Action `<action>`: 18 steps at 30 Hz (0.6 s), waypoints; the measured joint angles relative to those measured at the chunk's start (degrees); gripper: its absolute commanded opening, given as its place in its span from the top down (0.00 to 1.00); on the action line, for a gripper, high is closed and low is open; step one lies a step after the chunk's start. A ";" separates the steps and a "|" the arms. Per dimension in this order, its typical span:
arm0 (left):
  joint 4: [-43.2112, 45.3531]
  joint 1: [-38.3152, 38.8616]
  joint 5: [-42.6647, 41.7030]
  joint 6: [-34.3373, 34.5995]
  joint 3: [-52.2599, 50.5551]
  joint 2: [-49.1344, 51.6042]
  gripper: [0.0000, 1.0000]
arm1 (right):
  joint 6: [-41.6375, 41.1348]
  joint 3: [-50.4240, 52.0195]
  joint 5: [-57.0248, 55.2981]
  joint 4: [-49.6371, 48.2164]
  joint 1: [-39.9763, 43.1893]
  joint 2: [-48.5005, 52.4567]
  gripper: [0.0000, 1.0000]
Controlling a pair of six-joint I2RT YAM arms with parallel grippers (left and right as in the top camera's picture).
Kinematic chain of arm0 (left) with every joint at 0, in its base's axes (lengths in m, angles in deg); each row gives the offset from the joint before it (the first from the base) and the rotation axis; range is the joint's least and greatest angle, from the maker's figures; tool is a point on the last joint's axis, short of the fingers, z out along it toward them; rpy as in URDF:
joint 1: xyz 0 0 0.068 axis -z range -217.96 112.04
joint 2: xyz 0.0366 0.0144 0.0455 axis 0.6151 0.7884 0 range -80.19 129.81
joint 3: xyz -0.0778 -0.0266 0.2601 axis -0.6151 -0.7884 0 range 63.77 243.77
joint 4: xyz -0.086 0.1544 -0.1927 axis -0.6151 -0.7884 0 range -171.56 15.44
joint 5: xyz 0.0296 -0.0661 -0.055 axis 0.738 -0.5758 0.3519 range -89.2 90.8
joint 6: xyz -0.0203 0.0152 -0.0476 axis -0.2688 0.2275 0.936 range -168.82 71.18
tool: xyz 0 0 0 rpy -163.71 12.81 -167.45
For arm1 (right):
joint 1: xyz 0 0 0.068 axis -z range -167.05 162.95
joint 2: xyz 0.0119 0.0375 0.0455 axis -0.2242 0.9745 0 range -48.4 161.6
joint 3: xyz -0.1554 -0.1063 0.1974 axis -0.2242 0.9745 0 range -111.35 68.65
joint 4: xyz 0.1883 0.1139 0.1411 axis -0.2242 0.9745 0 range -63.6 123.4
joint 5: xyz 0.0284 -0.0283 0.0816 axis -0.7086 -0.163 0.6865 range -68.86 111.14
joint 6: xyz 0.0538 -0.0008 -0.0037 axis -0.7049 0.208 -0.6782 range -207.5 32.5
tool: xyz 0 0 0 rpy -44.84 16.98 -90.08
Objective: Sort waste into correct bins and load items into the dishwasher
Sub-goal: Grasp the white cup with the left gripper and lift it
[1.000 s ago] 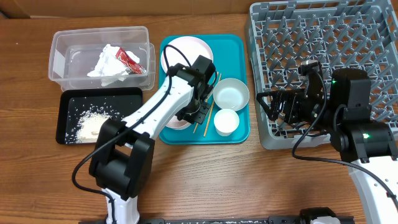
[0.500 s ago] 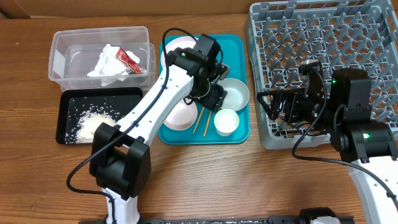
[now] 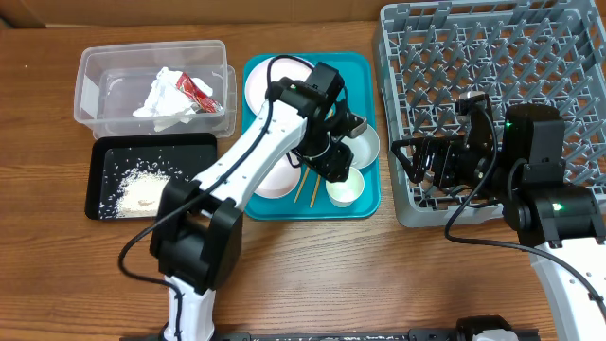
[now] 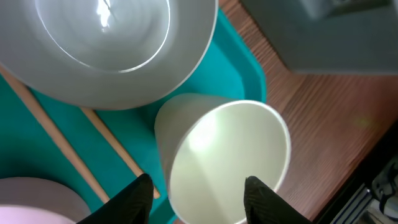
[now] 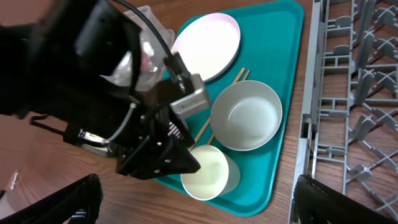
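Left tool point(image 4: 199, 199): fingers apart, straddling the small white cup point(image 4: 230, 155) from above, one finger on each side of its rim. Can't tell whether they touch it. Not clamped.

The cup stands upright and empty at the near right corner of the teal tray point(image 3: 365, 76). Just beyond it on the far side is a pale bowl point(image 3: 355, 142), also upright and empty. Rims are close; can't tell if they touch.

Chopsticks point(image 4: 112, 143) lie flat on the tray just left of the cup, running diagonally, with their far ends showing past the bowl.

Left of them is a pale pink round dish point(image 3: 270, 180), mostly hidden by the left arm. Can't tell whether it's a plate or a bowl.

A round pink-white plate point(image 5: 208, 46) sits at the far end of the tray.

Right tool point(image 3: 405, 161): fingers spread wide, holding nothing. It hangs over the near left corner of the grey rack point(image 3: 492, 57), pointing left toward the tray. The rack sits on the right of the counter point(image 3: 57, 275), just beside the tray.

On the far left, a clear tub point(image 3: 95, 66) holds the white napkin point(image 3: 161, 95) and the red wrapper point(image 3: 197, 88), which are touching. Just near of it, a black tray point(image 3: 189, 189) holds rice scraps point(image 3: 142, 185) piled toward its left half.
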 measured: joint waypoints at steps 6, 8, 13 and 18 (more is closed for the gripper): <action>-0.17 0.00 -0.04 0.20 -0.39 2.80 0.96 | 0.00 0.00 -0.11 0.44 0.02 0.00 0.00; 0.22 0.00 -0.15 0.04 -0.39 2.95 0.96 | 0.00 0.00 -0.13 0.44 0.00 0.00 0.00; 1.18 -0.13 -0.22 0.07 -0.42 2.95 0.96 | -0.02 0.00 -0.11 0.85 0.00 0.00 0.00; 0.00 -2.40 -4.74 0.00 -0.39 2.95 0.96 | -0.87 0.00 -0.11 1.29 0.00 0.00 0.00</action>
